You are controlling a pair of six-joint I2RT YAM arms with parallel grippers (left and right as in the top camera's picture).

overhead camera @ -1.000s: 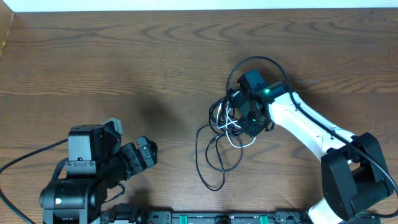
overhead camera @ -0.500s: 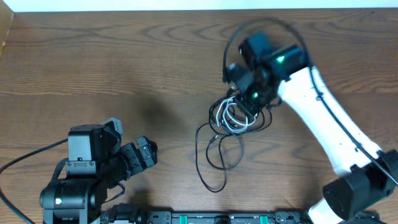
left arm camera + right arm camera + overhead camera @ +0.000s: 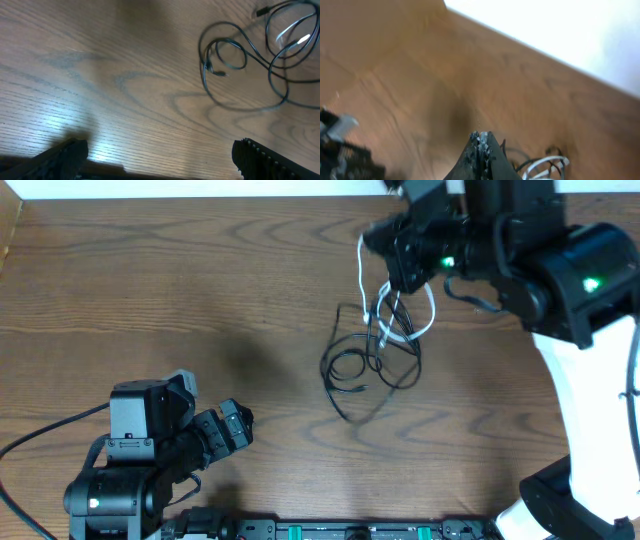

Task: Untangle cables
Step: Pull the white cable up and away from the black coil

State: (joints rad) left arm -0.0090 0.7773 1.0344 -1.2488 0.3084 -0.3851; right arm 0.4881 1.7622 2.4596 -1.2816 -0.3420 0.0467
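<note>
My right gripper (image 3: pixel 378 238) is raised high near the table's far edge, shut on the white cable (image 3: pixel 431 312). That cable hangs from the gripper in a strand and loops. In the right wrist view the jaws (image 3: pixel 481 138) are pressed together with a pale bit between the tips, and white loops (image 3: pixel 546 164) dangle below. Thin black cables (image 3: pixel 344 358) trail from the hanging bundle onto the wood in loose loops. They also show in the left wrist view (image 3: pixel 234 54). My left gripper (image 3: pixel 240 425) stays raised at the front left, open and holding nothing (image 3: pixel 160 152).
The wooden table (image 3: pixel 150 290) ends at a white strip along the far edge. The left arm's base (image 3: pixel 130 470) with its thick black wire (image 3: pixel 40 435) sits at the front left. A black rail (image 3: pixel 350 530) runs along the front edge.
The right arm has risen and swung toward the far edge, lifting the white cable and dragging the black loops away from the front. Its jaws went shut. The left arm has not moved.
</note>
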